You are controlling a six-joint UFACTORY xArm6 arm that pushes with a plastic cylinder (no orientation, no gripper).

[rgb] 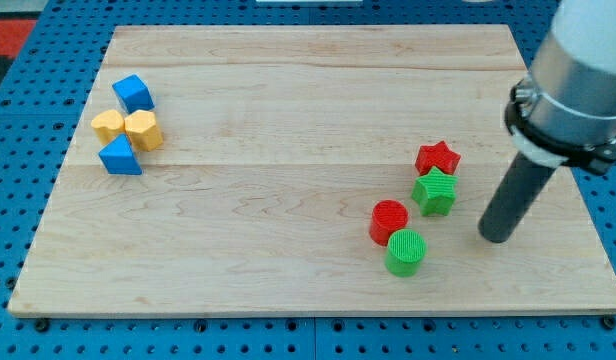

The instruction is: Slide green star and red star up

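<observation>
- The green star (434, 191) lies in the right half of the frame, a little below mid-height, on the wooden worktop (288, 150).
- The red star (438, 158) sits directly above it, and the two appear to touch along their facing edges.
- My tip (495, 238) rests on the worktop to the right of both stars and lower in the frame, near the green star but apart from it, with bare wood between.
- I carry no gripper: the arm ends in a plain dark rod, so nothing opens, closes or clamps, and the rod touches no block.
- The rod rises from my tip toward the upper right of the frame, where the pale arm housing fills the corner.
- A red cylinder (389, 221) stands just below and left of the green star, close to it.
- A green cylinder (405, 251) stands just below and right of the red cylinder, touching or nearly touching it, and it lies left of my tip at about the same height.
- Well apart, in the upper left of the frame, four blocks cluster together: a blue cube (134, 93) on top, a yellow block (108, 125) and a yellow hexagonal block (143, 130) side by side beneath it, and a blue triangular block (120, 157) at the bottom.
</observation>
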